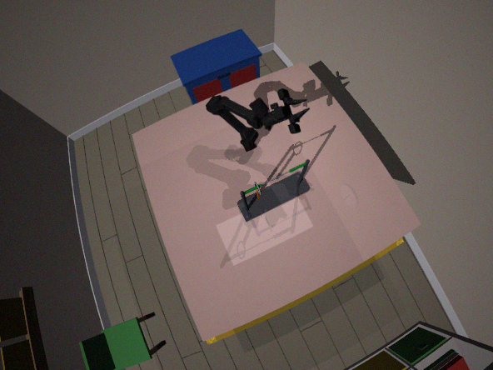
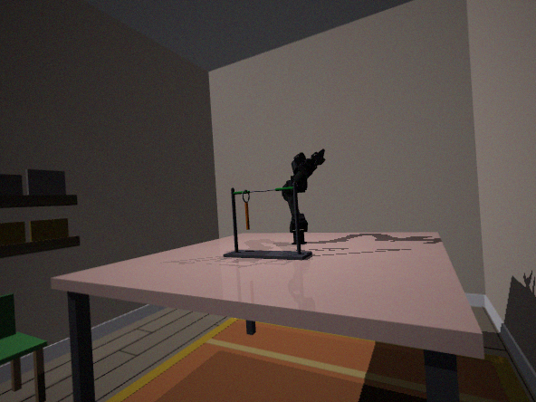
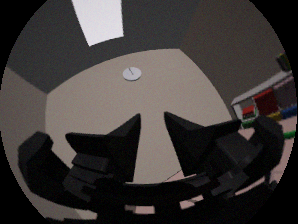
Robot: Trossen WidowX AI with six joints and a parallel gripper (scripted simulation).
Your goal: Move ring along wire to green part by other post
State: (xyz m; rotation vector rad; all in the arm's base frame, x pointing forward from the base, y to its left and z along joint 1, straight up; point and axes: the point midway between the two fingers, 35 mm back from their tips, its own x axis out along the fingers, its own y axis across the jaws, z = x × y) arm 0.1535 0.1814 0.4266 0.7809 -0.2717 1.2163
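Top view: your claw is up in the air with nothing in it, and the ring hangs at the left-hand post!

And here you are, looking down on the pink table (image 1: 179, 258) (image 2: 272, 294). Your black arm (image 1: 237, 125) (image 2: 294, 210) stands towards the edge by the blue cabinet (image 1: 216, 54), and your gripper (image 1: 307, 105) (image 2: 323, 153) (image 3: 152, 115) reaches out towards the right-hand edge, well apart from the wire frame. Down in the middle sits the dark base plate (image 1: 275, 196) (image 2: 267, 254), a post at each end. The ring (image 1: 256, 184) (image 2: 243, 197) is on the green part (image 1: 250, 190) (image 2: 239, 193) by the left post (image 1: 245, 201) (image 2: 234, 222), nearer the table's left corner than the other post (image 1: 304, 172) (image 2: 297, 222) is.

Over to the exterior view! The orange handle (image 2: 247, 215) hangs straight down below its ring, clear of the base plate. The thin grey wire (image 2: 263, 191) runs across to the other green part (image 2: 284, 188), with no ring on that side. Your arm rises beyond the frame, towards the far edge, its claw tilted up and to the right, higher than both posts.

Now the wrist view, and what a look at those fingers! They're parted by a modest gap, neither wide nor closed, with nothing between them. Beyond their tips you see bare wall and a round white disc (image 3: 132, 74).
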